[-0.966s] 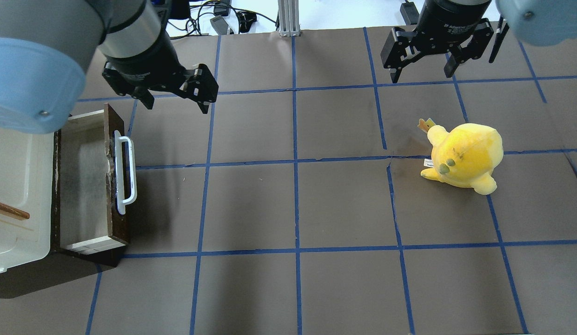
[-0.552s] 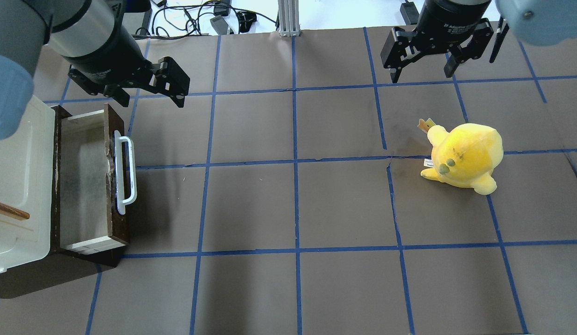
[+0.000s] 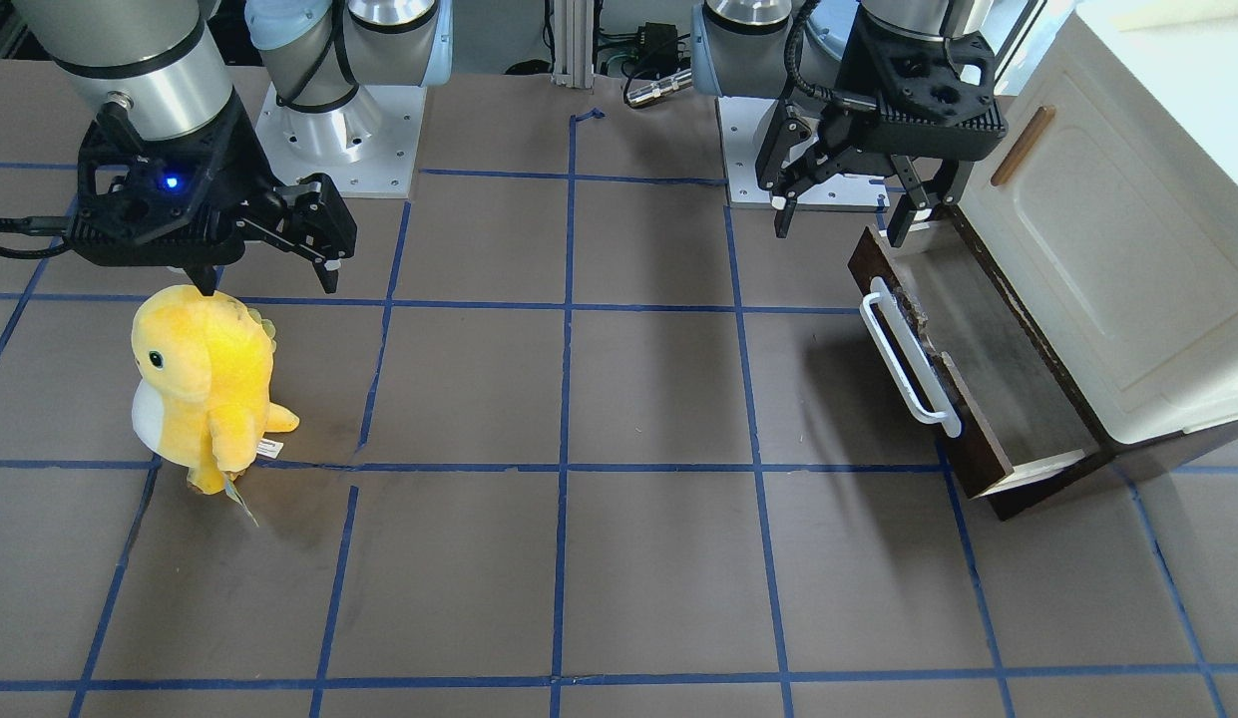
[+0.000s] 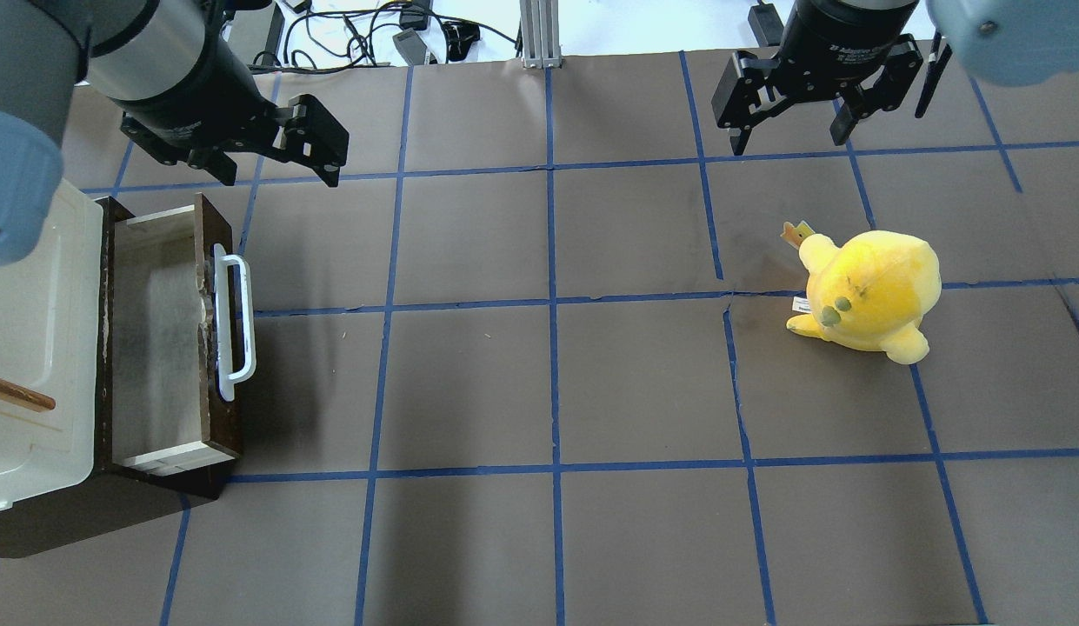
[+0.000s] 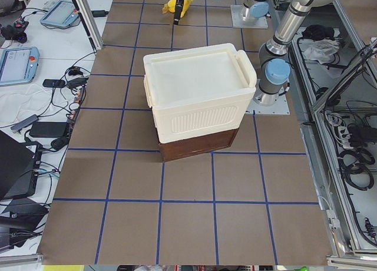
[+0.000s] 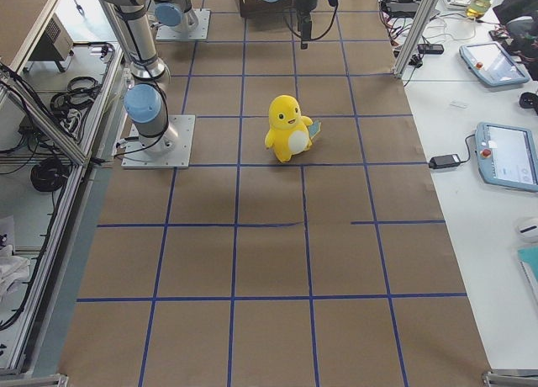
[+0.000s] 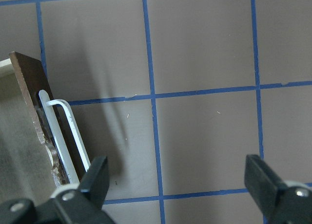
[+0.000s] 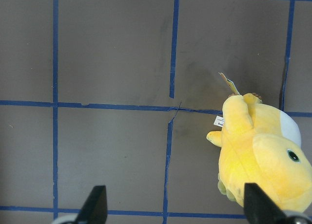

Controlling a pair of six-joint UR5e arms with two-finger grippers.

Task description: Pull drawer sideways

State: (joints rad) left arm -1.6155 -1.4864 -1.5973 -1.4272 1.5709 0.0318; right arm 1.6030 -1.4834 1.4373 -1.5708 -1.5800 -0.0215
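The dark brown drawer [image 4: 152,330] stands pulled out from under the cream cabinet [image 4: 26,348] at the table's left, its pale inside showing. Its long white bar handle [image 4: 235,322] faces the table's middle. The drawer [image 3: 978,369] and handle [image 3: 908,359] also show in the front view, and the handle [image 7: 63,136] in the left wrist view. My left gripper [image 4: 274,174] hangs open and empty above the table, just beyond the drawer's far end [image 3: 838,227], touching nothing. My right gripper [image 4: 789,143] is open and empty, raised beyond the plush.
A yellow plush toy [image 4: 869,291] stands on the right half of the table, near the right gripper [image 3: 269,287]. The cream cabinet door [image 3: 1107,249] has a small wooden handle [image 3: 1023,145]. Blue tape lines grid the brown table surface.
My left gripper has moved left and slightly away along the far side, staying open. The drawer, the plush and the right arm have not moved.
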